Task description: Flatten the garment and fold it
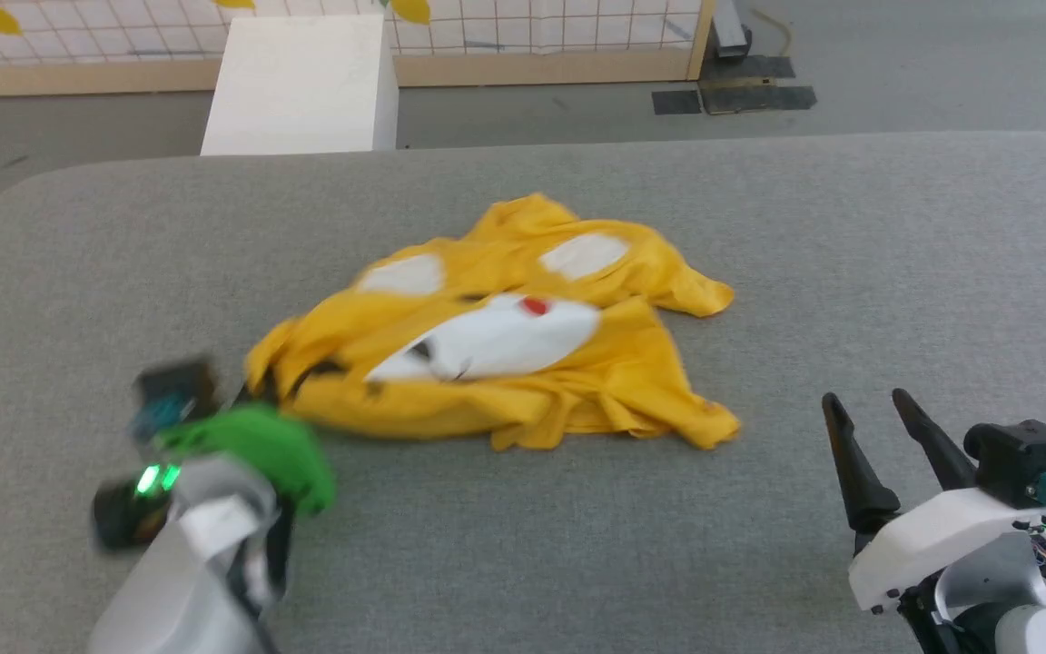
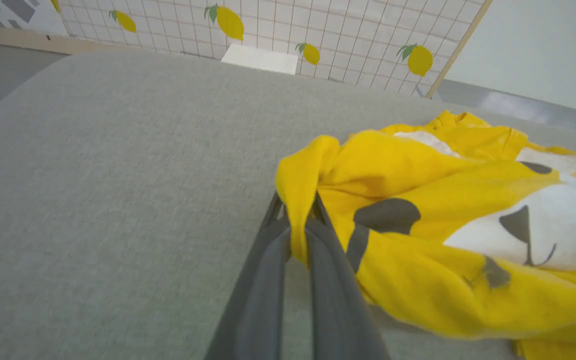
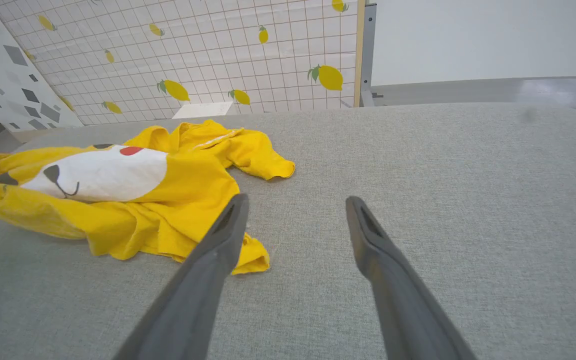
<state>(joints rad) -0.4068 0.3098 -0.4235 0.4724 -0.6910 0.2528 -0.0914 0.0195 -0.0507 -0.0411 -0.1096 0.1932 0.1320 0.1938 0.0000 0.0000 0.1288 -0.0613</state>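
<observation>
Lighting is bright, even and diffuse. The t-shirt (image 1: 523, 363) casts only a faint, soft shadow on the counter (image 1: 850, 272). In the head view the left arm (image 1: 214, 509) is smeared by motion blur. Both wrist views bend the wall grid (image 3: 218, 50) near the edges. The glossy floor (image 3: 543, 92) shows pale glare.

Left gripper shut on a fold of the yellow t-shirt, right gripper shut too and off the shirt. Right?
Not quite. The right gripper is open, its two fingers spread wide, as the right wrist view shows. The rest stands: the left gripper is shut on a fold of the yellow t-shirt, and the right one is off the shirt.
</observation>
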